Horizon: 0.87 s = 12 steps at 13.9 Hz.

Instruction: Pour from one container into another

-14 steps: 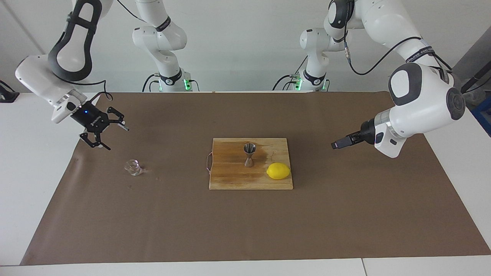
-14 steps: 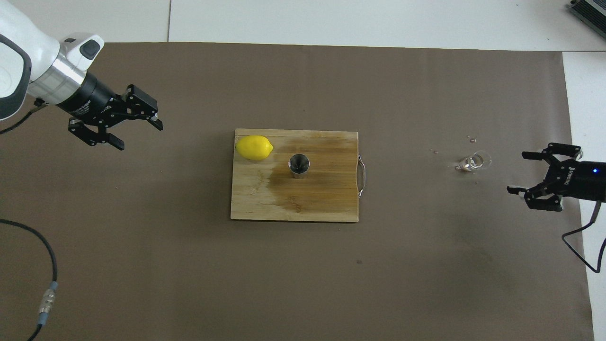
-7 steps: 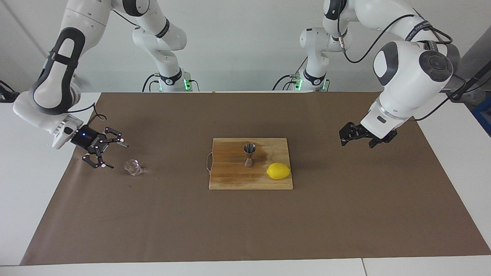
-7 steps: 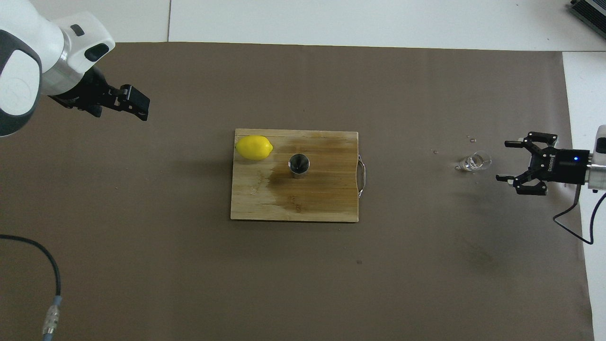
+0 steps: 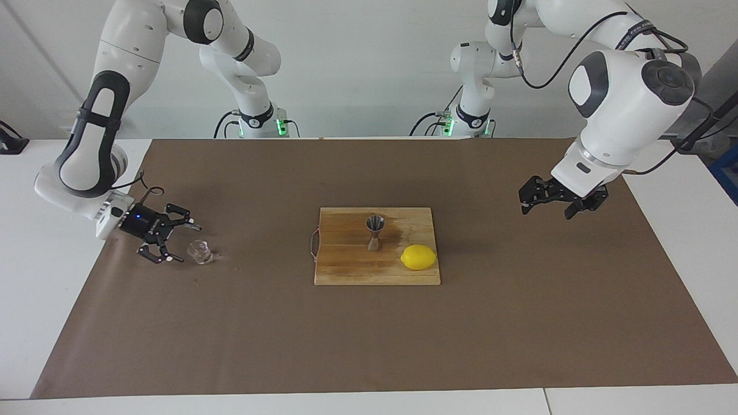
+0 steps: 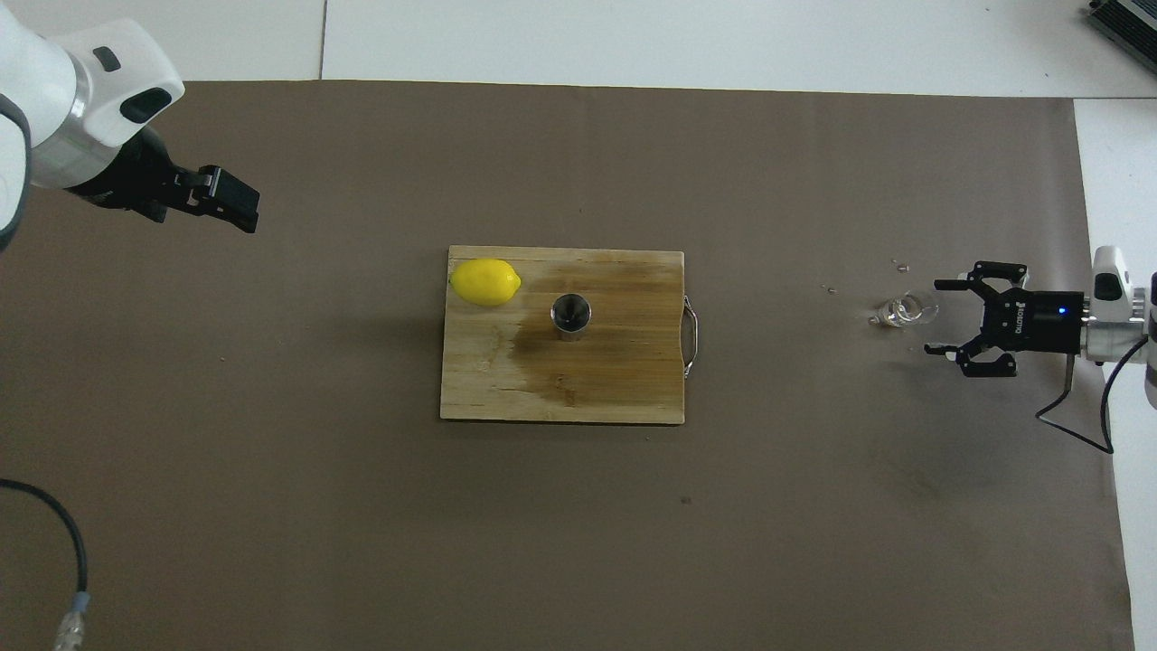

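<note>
The small clear glass cup point(image 5: 200, 252) point(image 6: 907, 310) stands on the brown mat toward the right arm's end of the table. My right gripper point(image 5: 185, 242) point(image 6: 936, 316) is low beside it and open. Its fingers point at the cup and stop just short of it, touching nothing. The steel jigger point(image 5: 375, 232) point(image 6: 570, 316) stands upright in the middle of the wooden cutting board point(image 5: 346, 271) point(image 6: 488, 389). My left gripper point(image 5: 548, 202) point(image 6: 230, 194) hangs open and holds nothing, in the air over the mat at the left arm's end.
A yellow lemon point(image 5: 418, 257) point(image 6: 485, 281) lies on a corner of the board, beside the jigger. A dark wet stain covers part of the board around the jigger. A few small specks point(image 6: 899, 266) dot the mat by the cup.
My right gripper has come down and moved in toward the glass cup. My left arm has turned its wrist and its gripper has drifted away from the board. Cup, jigger and lemon have not moved.
</note>
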{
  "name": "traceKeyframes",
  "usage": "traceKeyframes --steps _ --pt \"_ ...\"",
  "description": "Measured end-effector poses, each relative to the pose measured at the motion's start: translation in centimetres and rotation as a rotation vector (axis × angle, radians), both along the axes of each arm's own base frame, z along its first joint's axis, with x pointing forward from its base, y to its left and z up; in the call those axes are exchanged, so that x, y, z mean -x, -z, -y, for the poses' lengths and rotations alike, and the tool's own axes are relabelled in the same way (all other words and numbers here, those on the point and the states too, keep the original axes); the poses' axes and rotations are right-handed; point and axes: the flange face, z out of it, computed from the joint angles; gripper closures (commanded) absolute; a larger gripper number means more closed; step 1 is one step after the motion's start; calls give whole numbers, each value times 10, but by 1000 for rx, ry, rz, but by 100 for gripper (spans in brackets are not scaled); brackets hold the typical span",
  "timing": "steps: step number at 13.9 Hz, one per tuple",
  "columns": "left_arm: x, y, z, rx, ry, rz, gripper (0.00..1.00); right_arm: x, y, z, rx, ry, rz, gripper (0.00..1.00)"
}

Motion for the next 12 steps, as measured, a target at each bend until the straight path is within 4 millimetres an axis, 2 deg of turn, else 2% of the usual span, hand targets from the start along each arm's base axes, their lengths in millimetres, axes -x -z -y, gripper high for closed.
traceKeyframes --steps 6,9,12 --pt "60 -20 -45 -22 -46 -17 0 -4 4 -3 -37 20 27 0" --pt "69 -17 -62 -23 -65 -67 0 -12 8 -8 -63 41 43 0" --pt "71 -25 -57 -58 -68 -58 0 -15 9 -13 -69 38 47 0"
